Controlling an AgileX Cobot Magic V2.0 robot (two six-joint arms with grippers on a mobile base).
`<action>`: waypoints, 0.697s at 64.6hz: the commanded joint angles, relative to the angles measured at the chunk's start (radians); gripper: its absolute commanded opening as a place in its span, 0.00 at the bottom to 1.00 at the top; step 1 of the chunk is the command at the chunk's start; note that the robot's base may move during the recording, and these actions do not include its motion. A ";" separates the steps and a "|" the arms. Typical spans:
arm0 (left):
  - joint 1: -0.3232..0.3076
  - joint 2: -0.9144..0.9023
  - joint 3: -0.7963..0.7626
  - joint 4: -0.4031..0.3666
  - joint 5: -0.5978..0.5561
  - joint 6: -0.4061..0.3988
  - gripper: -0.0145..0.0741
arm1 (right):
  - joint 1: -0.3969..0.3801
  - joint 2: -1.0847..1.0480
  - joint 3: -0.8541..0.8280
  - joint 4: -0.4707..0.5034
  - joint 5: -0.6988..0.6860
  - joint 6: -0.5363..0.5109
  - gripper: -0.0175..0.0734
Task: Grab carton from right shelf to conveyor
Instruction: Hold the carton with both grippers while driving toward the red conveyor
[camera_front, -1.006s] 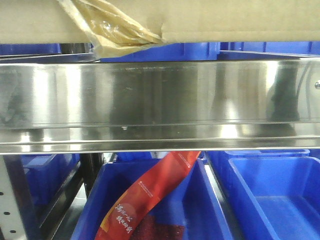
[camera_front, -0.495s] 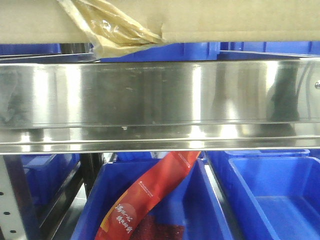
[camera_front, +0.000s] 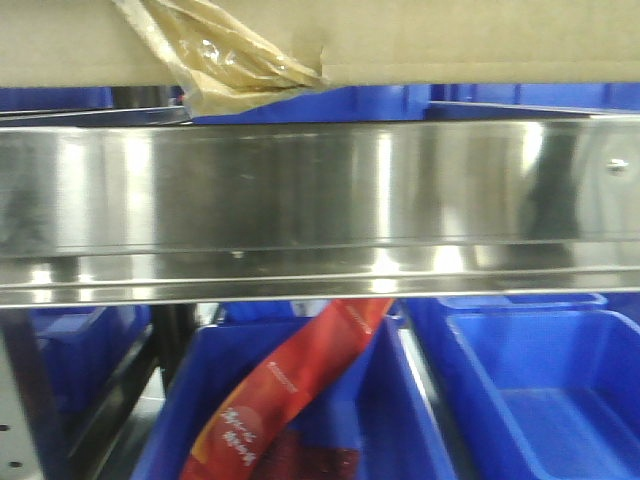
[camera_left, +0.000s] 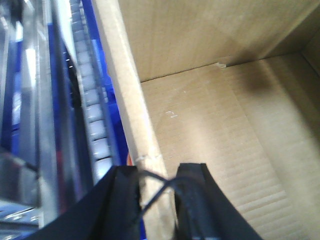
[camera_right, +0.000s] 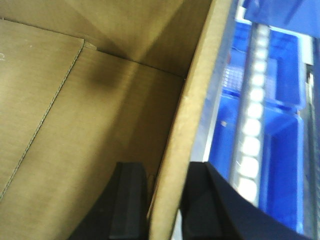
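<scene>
One right shelf (camera_front: 320, 190): its shiny steel front rail is running across the whole front view, with light streaking along it.
One carton (camera_front: 450, 40): it is showing just above that rail at the top of the front view; both wrist views are looking down into its open top at bare corrugated board.
Three blue bins (camera_front: 560, 420): they are sitting side by side below the rail, and more blue plastic is peeking out behind the carton.
One left claw (camera_left: 156, 200): it is straddling the carton's side wall, one black finger outside and one inside, pinching the cardboard, with a thin wire looping across the gap.
One right claw (camera_right: 165, 205): it is doing the same on the opposite wall, clenched on the board edge.
One red packet (camera_front: 290, 390): it is leaning diagonally in the middle bin, its top end disappearing behind the rail.
One tape tuft (camera_front: 230, 60): amber and glossy, it is hanging off the carton's lower edge, left of centre.
</scene>
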 joint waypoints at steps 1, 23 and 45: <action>-0.014 -0.007 -0.012 -0.058 -0.051 0.021 0.15 | 0.002 -0.003 -0.002 0.016 -0.047 -0.012 0.12; -0.014 -0.007 -0.012 -0.058 -0.055 0.021 0.15 | 0.002 -0.003 -0.002 0.016 -0.047 -0.012 0.12; -0.014 -0.007 -0.012 -0.058 -0.059 0.021 0.15 | 0.002 -0.003 -0.002 0.016 -0.047 -0.012 0.12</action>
